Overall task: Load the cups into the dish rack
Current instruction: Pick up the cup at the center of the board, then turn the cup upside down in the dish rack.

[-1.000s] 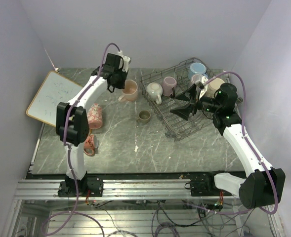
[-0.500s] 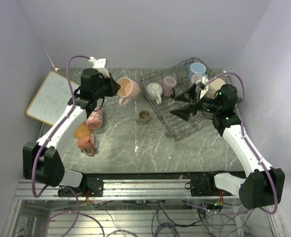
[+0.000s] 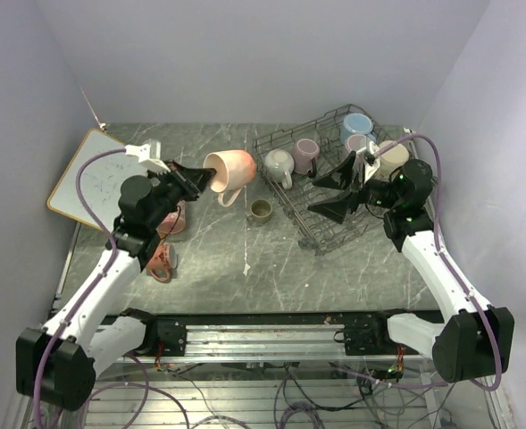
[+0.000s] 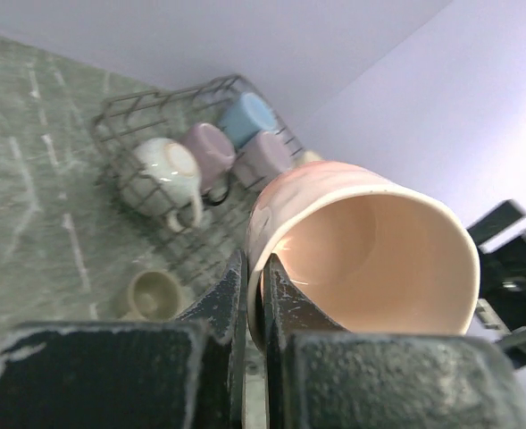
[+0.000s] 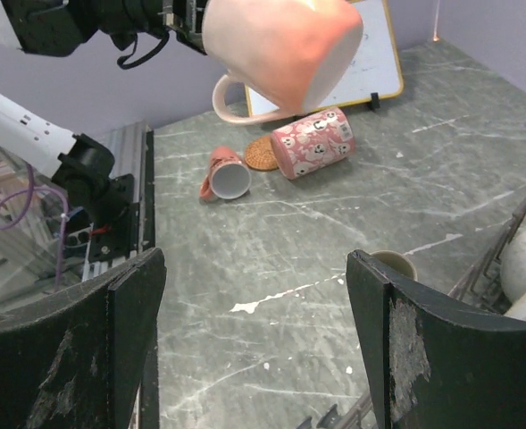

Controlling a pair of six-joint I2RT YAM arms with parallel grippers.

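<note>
My left gripper (image 3: 200, 179) is shut on the rim of a peach mug (image 3: 231, 169), one finger inside and one outside (image 4: 255, 273). The mug (image 4: 361, 250) hangs tilted in the air, left of the dish rack (image 3: 312, 239). Several cups stand in the rack: white (image 3: 279, 164), mauve (image 3: 306, 154), light blue (image 3: 358, 125). My right gripper (image 3: 335, 189) hovers open over the rack's left part, nothing between its fingers (image 5: 255, 268). A small olive mug (image 3: 261, 211) stands on the table beside the rack.
A floral mug (image 5: 314, 143), a small coral mug (image 5: 225, 174) and a cork coaster (image 5: 263, 152) lie on the table's left part. The whiteboard (image 3: 88, 174) leans at the far left. Walls close in the back and both sides.
The left arm has drawn back toward the near left, lifting the peach mug and carrying it a little nearer. The right arm has barely moved.
</note>
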